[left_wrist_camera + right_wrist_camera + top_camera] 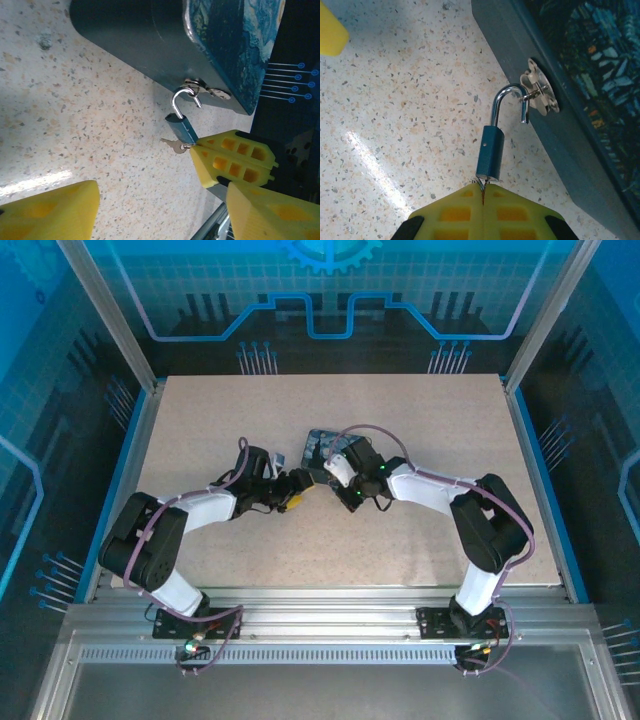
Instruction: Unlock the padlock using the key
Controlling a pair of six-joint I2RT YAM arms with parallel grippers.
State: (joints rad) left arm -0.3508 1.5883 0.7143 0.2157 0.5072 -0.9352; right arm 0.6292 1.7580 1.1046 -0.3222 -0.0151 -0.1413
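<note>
The blue padlock hangs off the hasp of a dark teal box. Its silver shackle is swung open, one end free of the body. My right gripper is shut on the key at the padlock's bottom end; little of that key shows between the yellow pads. In the left wrist view a second small key dangles from the ring beside the padlock. My left gripper stands open just short of the lock, with bare table between its fingers. Both grippers meet in front of the box.
The speckled table has free room on the left, right and far side of the box. Metal posts and blue panels fence the table's edges. The box lid has a painted blue pattern.
</note>
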